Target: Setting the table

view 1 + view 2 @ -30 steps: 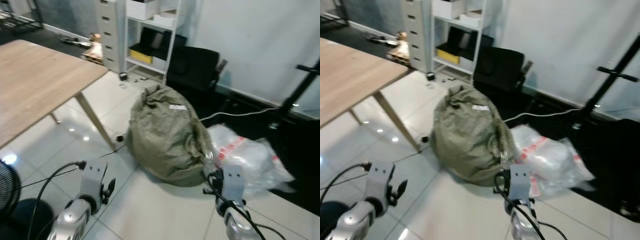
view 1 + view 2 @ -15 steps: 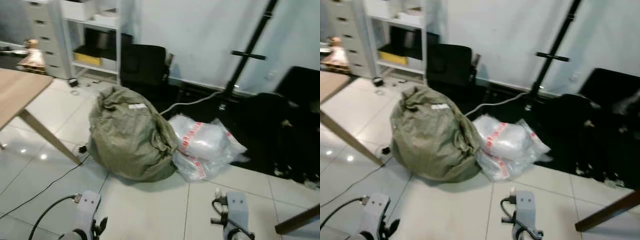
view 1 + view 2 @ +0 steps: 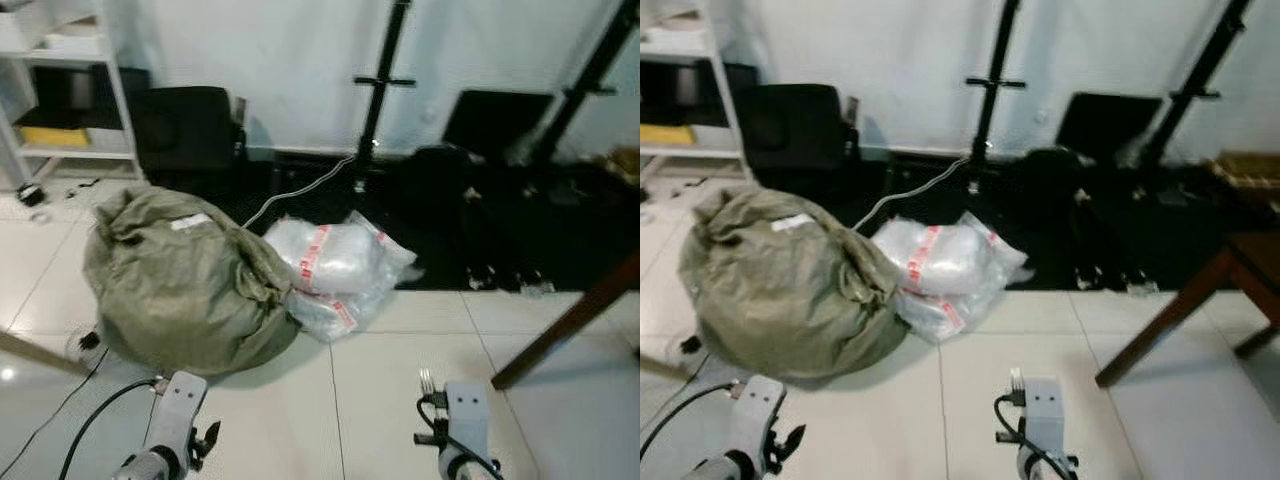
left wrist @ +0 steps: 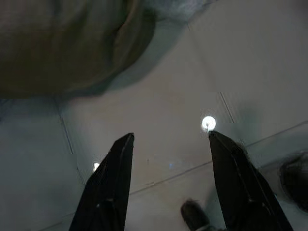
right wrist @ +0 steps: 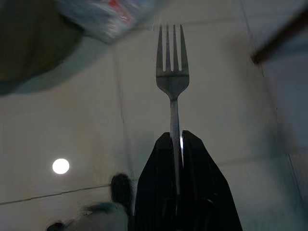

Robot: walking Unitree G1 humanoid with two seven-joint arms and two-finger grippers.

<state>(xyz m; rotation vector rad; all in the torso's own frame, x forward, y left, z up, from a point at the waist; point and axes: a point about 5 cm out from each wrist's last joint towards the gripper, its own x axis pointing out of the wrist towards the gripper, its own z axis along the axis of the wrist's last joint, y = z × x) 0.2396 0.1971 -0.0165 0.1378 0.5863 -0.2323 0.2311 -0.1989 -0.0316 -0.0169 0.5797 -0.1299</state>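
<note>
The head views are evenly lit by soft overhead room light, with mild motion blur softening every edge. The white wall (image 3: 300, 50) at twelve o'clock is less bright than the pale floor tiles and looks slightly washed out. The clear plastic bag (image 3: 335, 265) carries pale glare on its folds, while the green sack (image 3: 175, 285) throws a soft shadow onto the tiles toward six o'clock. Both wrist views are dim and grey-green. A small round ceiling-light reflection (image 4: 208, 123) glints on the glossy floor (image 4: 168, 86), another at eight o'clock (image 5: 60, 166) in the right wrist view. The fork (image 5: 172, 82) is sharp there; the background behind it is smeared
</note>
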